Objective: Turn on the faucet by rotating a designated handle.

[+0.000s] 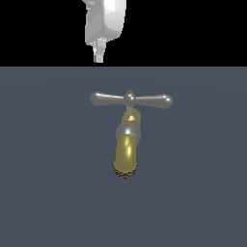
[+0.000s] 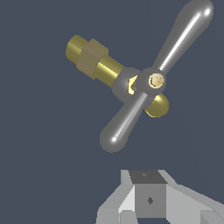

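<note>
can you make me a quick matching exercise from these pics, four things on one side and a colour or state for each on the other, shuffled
Column one:
1. handle
2. spout
3. gripper
4. collar

Column two:
A. shiny brass-yellow, curving down to a rough dark-gold rim
B. white, up above the faucet and touching nothing
C. silver crossbar with two rounded ends and a ball hub in the middle
D. grey metal band between the crossbar and the yellow part

Right pairs: 1-C, 2-A, 3-B, 4-D
</note>
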Motion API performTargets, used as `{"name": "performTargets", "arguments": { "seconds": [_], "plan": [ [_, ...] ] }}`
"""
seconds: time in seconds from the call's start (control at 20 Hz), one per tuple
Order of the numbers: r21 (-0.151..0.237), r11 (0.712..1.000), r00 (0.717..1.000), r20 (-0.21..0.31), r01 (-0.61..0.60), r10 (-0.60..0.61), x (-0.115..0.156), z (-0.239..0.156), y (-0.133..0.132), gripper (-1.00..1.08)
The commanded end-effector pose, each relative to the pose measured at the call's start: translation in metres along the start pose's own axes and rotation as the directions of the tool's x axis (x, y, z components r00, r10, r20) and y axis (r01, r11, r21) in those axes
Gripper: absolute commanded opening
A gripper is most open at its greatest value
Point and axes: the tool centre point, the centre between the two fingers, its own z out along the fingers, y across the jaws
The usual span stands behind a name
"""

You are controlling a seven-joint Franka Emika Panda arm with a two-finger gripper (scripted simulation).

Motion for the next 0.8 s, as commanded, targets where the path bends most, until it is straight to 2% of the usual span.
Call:
{"name": "performTargets", "arguments": {
  "seconds": [0.0,0.3,0.75],
  "plan": [
    [0.001,0.998,0.998,-0.009,-0.069,0.069,0.003,0.013,-0.010,-1.00],
    [0.008,0.974,0.973,-0.039,-0.227,0.227,0.012,0.043,-0.030,-1.00],
    [0.039,0.908,0.903,-0.088,-0.418,0.420,0.024,0.083,-0.053,-1.00]
  ]
}}
